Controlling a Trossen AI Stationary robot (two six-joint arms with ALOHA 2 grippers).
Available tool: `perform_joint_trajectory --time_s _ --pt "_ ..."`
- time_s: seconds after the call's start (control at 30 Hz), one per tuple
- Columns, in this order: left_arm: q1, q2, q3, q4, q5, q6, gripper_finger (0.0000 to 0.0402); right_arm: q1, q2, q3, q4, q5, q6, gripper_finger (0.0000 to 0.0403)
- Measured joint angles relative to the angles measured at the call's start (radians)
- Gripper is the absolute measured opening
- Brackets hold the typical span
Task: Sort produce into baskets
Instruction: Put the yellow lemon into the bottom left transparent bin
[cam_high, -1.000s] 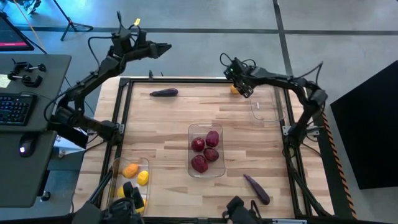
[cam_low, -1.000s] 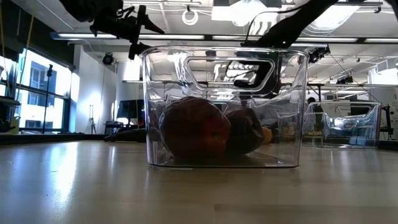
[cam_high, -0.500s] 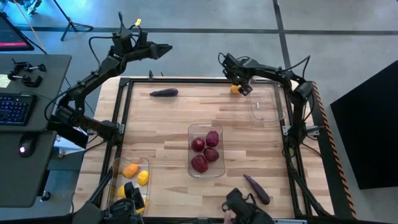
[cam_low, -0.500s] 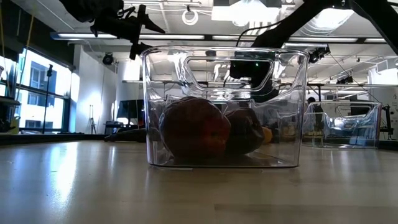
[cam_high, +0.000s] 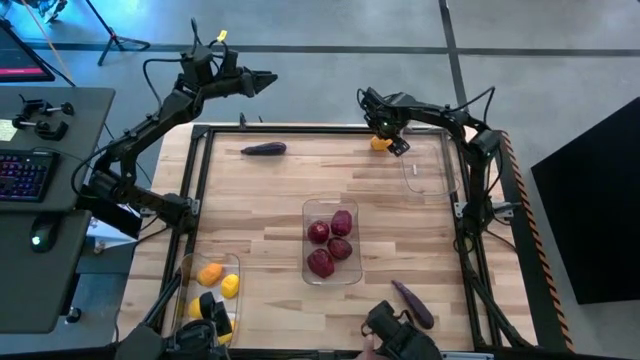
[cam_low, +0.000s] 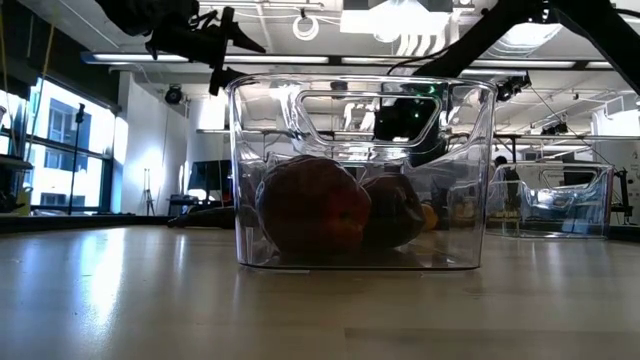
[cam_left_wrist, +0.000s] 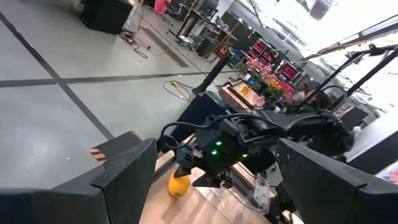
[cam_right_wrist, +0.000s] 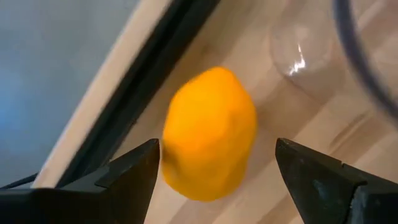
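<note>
Lemon (cam_right_wrist: 210, 134) between open right gripper (cam_right_wrist: 214, 177) fingers, no readable writing

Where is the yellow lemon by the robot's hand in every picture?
High view: the lemon lies at the table's far edge, under the open right gripper.
Low view: a small orange bit shows behind the middle bin; likely the lemon.
Left wrist view: lemon under the right gripper.
Right wrist view: lemon between the fingers.
Shared landmark: the empty clear bin beside it.

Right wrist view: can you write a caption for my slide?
The right tool, open, hangs over a yellow lemon lying on the wooden table beside a clear bin.
</note>
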Motion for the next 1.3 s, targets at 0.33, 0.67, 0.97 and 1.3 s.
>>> perform_joint_trajectory --time_s 0.33,0.67,0.97,1.3 --pt "0.001 0.0 0.0 0.0 0.012 -0.01 0.0315 0.0 0.019 0.0 -0.009 -0.009 -0.054 0.031" --pt "0.001 0.0 0.0 0.0 0.013 -0.009 0.0315 0.005 0.019 0.0 0.051 -0.001 -0.1 0.031" --pt "0.001 0.0 0.0 0.0 0.015 -0.008 0.0315 0.013 0.019 0.0 0.071 -0.036 -0.24 0.031" --pt "0.001 0.0 0.0 0.0 0.03 -0.006 0.0315 0.012 0.018 0.0 0.106 -0.033 -0.234 0.031"
